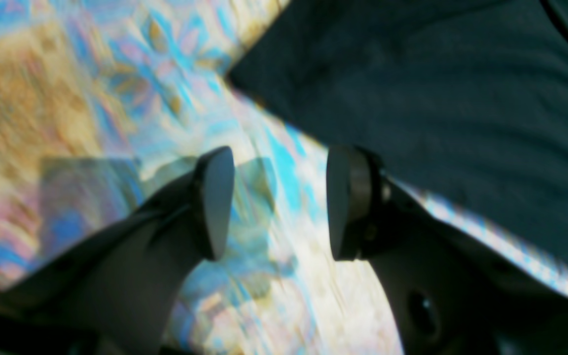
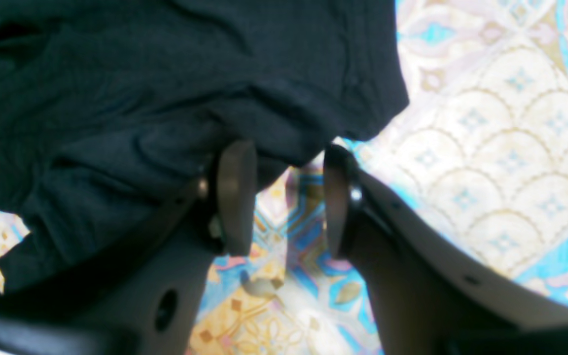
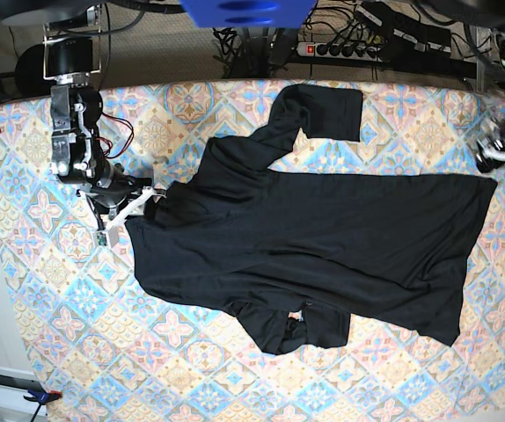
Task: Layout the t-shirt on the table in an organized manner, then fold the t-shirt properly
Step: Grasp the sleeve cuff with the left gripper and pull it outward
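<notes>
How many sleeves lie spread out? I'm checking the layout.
2: one sleeve points toward the table's far edge, the other sleeve lies bunched at the t-shirt's near side.

T-shirt (image 3: 323, 229) lies spread across table (image 3: 50, 290), seemingly mid-table

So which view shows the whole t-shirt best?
The base view: the t-shirt lies spread across the table, both sleeves visible. The wrist views show only blurred black fabric edges beside open grippers.
</notes>
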`<state>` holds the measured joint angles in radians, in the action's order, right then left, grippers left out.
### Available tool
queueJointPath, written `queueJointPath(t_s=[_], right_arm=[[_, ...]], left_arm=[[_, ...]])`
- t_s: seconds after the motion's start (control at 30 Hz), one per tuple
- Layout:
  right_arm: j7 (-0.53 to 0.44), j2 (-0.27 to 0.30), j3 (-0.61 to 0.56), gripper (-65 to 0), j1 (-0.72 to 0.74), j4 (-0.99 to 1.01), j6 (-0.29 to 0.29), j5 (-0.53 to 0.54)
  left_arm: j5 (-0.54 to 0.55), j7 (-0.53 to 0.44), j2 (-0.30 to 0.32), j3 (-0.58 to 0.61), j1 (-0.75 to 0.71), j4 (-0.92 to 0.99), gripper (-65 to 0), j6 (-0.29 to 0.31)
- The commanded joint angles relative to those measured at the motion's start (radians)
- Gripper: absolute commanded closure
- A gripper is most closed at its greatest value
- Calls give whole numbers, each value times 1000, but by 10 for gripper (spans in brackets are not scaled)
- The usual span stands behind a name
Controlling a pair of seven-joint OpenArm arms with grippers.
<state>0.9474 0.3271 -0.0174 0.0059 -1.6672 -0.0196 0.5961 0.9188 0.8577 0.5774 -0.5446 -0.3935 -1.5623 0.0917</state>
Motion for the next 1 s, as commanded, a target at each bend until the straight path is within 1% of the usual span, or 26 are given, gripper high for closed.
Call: queueJointPath(t_s=[0.0, 0.13, 0.33, 0.6, 0.77, 0.8, 0.87, 0.97], right_arm=[[-17, 13, 7, -223, 15, -17, 5, 6], [-17, 13, 7, -223, 16, -17, 5, 6], [-17, 13, 9, -223, 16, -17, 5, 5], [-17, 13, 12, -223, 16, -18, 5, 5], [-17, 13, 9, -223, 16, -18, 5, 5], [-17, 13, 9, -223, 16, -18, 5, 5], [-17, 13, 9, -223, 16, -18, 5, 5], [-17, 13, 9, -223, 16, -18, 5, 5]], left_arm=[[7, 2, -3, 22, -2, -53, -302, 9], [-30, 61, -63, 139, -25, -158, -302, 9], [-117, 71, -118, 312, -31, -217, -302, 6], [-246, 64, -125, 504, -25, -211, -302, 1], [-264, 68, -141, 590, -9, -211, -301, 1], [-264, 73, -142, 608, -3, -211, -294, 1], [-263, 73, -141, 639, 0, -211, -249, 3], [-257, 73, -139, 650, 1, -214, -114, 7]])
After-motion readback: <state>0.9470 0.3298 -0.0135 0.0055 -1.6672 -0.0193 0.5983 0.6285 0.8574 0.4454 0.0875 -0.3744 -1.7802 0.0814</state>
